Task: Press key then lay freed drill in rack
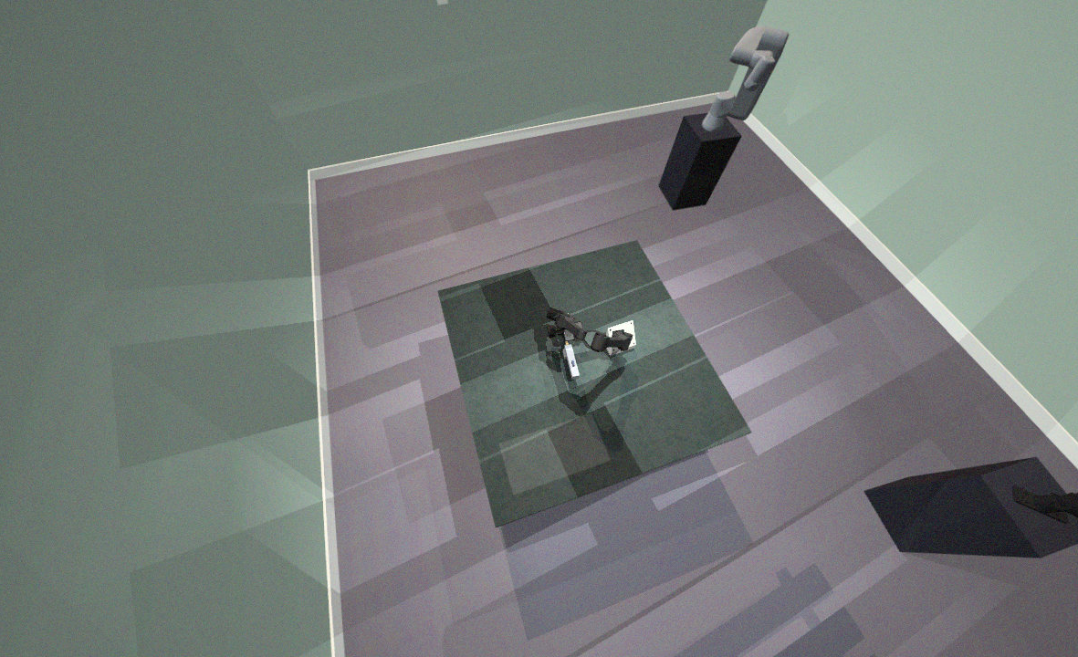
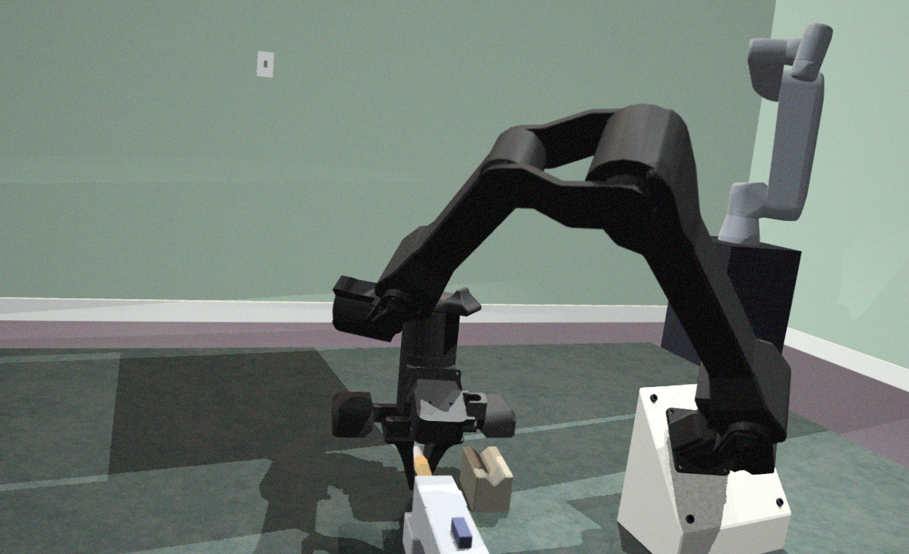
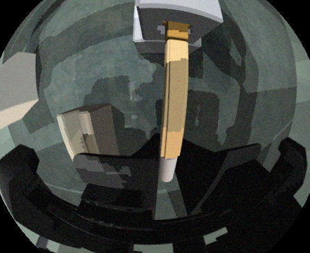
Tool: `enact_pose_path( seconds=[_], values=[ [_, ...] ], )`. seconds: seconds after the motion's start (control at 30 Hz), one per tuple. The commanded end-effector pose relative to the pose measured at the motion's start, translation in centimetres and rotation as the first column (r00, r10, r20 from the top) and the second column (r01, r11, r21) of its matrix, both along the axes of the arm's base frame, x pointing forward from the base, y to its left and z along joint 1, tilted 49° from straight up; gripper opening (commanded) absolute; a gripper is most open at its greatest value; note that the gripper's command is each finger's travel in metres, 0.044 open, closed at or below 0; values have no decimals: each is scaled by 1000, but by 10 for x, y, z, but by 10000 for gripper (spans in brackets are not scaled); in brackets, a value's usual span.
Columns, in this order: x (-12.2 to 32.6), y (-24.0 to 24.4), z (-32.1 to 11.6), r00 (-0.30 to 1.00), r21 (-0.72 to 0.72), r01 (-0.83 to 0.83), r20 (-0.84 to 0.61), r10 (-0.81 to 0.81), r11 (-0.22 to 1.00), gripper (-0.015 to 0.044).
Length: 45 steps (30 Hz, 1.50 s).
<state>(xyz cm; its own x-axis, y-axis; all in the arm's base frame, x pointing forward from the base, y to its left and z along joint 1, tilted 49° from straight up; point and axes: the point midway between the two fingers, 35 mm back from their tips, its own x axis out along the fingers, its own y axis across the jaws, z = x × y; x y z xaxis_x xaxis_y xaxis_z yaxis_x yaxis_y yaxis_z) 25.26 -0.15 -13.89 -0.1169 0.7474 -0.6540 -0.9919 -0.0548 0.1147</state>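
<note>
The drill, a yellow-orange bar (image 2: 421, 465) (image 3: 176, 88) with a pale grey tip, runs from the white-grey housing (image 1: 570, 354) (image 2: 432, 499) (image 3: 151, 21). Its darker amber end sits at the housing's dark opening; how deep it goes in is hidden. My gripper (image 2: 421, 475) (image 3: 163, 137) is shut on the drill near its pale-tipped end. The blue key (image 2: 462, 532) is on the housing's top; how far down it is, I cannot tell. The rack, a tan block with a V notch (image 2: 488, 492) (image 3: 105, 128), stands beside the gripper, right in the exterior view.
A white wedge-shaped stand (image 1: 627, 328) (image 2: 650, 475) (image 3: 12, 77) carries my arm, right of the rack in the exterior view. A dark green mat (image 1: 518, 490) (image 2: 188, 413) lies below. A grey arm (image 1: 747, 89) (image 2: 791, 145) stands on a dark pedestal (image 1: 694, 163) (image 2: 763, 289) far back.
</note>
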Motion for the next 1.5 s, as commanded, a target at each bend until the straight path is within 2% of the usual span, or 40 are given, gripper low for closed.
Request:
enact_pose_path(
  seconds=[0.0,0.77,1.47],
  values=[
    [1,-7,-6,1000,-5,-1,5,1,1000,0],
    [-1,-27,-31,1000,-7,-1,6,1,1000,0],
    [-1,-31,-20,1000,-7,-1,6,1,1000,0]
  ],
)
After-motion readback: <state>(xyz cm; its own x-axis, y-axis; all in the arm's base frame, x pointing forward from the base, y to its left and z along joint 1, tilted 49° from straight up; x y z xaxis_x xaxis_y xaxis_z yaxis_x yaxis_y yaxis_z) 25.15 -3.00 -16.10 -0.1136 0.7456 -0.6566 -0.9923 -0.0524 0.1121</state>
